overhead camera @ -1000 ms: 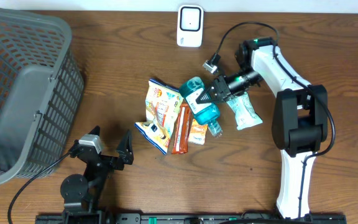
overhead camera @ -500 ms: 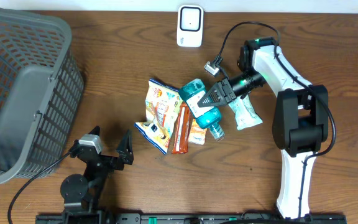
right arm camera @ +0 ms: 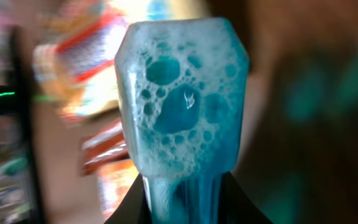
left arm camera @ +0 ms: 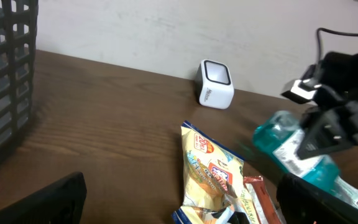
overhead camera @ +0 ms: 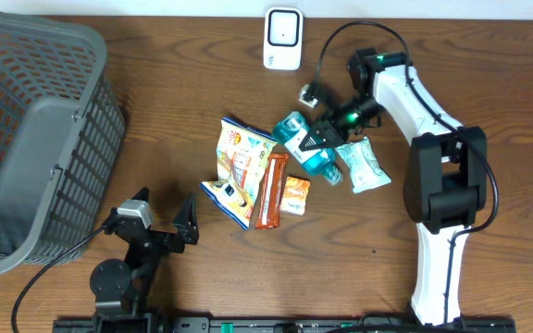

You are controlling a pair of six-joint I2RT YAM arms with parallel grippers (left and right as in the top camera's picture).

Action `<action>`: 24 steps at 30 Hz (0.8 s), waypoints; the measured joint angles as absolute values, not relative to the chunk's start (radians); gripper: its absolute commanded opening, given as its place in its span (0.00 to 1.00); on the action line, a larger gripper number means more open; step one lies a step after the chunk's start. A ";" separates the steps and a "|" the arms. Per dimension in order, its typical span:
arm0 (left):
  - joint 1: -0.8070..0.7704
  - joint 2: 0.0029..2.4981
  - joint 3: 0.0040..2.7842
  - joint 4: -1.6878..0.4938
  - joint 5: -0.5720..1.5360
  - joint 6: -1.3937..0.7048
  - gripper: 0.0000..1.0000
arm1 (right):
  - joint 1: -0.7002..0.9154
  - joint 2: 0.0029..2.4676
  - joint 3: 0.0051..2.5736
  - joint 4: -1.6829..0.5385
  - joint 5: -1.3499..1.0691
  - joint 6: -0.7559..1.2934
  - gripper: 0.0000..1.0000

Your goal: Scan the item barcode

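Here the right claw [overhead camera: 319,138] clamps the blue bottle [overhead camera: 315,160], label [overhead camera: 300,141] unreadable; left claw [overhead camera: 162,215] gapes.

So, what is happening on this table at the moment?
The right gripper is shut on a teal bottle of foamy liquid. It holds the bottle tilted beside the pile of snack packets, a little short of the white scanner at the far edge. The barcode scan does not look done yet. The left gripper rests open near the front edge, holding nothing. A grey basket stands at the left.
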State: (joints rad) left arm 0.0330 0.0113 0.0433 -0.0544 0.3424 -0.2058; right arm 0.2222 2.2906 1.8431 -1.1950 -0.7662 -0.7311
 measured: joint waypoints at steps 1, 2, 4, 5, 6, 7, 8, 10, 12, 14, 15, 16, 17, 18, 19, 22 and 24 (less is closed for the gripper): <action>0.033 0.011 0.043 -0.054 0.342 -0.206 0.98 | 0.231 2.291 1.849 -1.167 -0.722 -0.698 0.01; 0.033 0.011 0.043 -0.054 0.342 -0.206 0.98 | 0.241 2.291 1.855 -1.148 -0.677 -0.670 0.01; 0.033 0.011 0.043 -0.054 0.342 -0.206 0.98 | 0.266 2.291 1.875 -1.109 -0.574 -0.617 0.01; 0.033 0.011 0.043 -0.054 0.342 -0.206 0.97 | 0.279 2.291 1.889 -1.092 -0.521 -0.595 0.01; 0.033 0.011 0.043 -0.054 0.342 -0.206 0.98 | 0.293 2.292 1.906 -1.076 -0.464 -0.577 0.01; 0.033 0.011 0.043 -0.055 0.343 -0.206 0.98 | 0.306 2.292 1.924 -1.061 -0.411 -0.562 0.01; 0.033 0.011 0.043 -0.054 0.342 -0.206 0.98 | 0.321 2.292 1.943 -1.042 -0.358 -0.550 0.01; 0.033 0.011 0.043 -0.054 0.342 -0.206 0.98 | 0.352 2.292 1.981 -0.994 -0.251 -0.533 0.01; 0.033 0.011 0.043 -0.054 0.342 -0.206 0.98 | 0.383 2.292 2.006 -0.919 -0.153 -0.525 0.01; 0.033 0.011 0.043 -0.054 0.342 -0.206 0.98 | 0.413 2.292 2.017 -0.838 -0.055 -0.527 0.01; 0.033 0.011 0.043 -0.054 0.342 -0.206 0.98 | 0.425 2.292 2.017 -0.802 -0.012 -0.533 0.01; 0.033 0.011 0.043 -0.054 0.342 -0.206 0.98 | 0.439 2.292 2.017 -0.765 0.033 -0.541 0.01; 0.033 0.011 0.043 -0.054 0.342 -0.206 0.98 | 0.450 2.292 2.017 -0.735 0.070 -0.552 0.01; 0.033 0.011 0.043 -0.054 0.342 -0.205 0.98 | 0.459 2.294 2.017 -0.687 0.113 -0.563 0.01; 0.033 0.011 0.043 -0.054 0.342 -0.205 0.98 | 0.464 2.296 2.017 -0.633 0.150 -0.572 0.01; 0.033 0.011 0.043 -0.054 0.342 -0.206 0.98 | 0.468 2.301 2.017 -0.468 0.255 -0.595 0.01; 0.033 0.011 0.043 -0.054 0.342 -0.206 0.98 | 0.466 2.305 2.017 -0.372 0.305 -0.606 0.01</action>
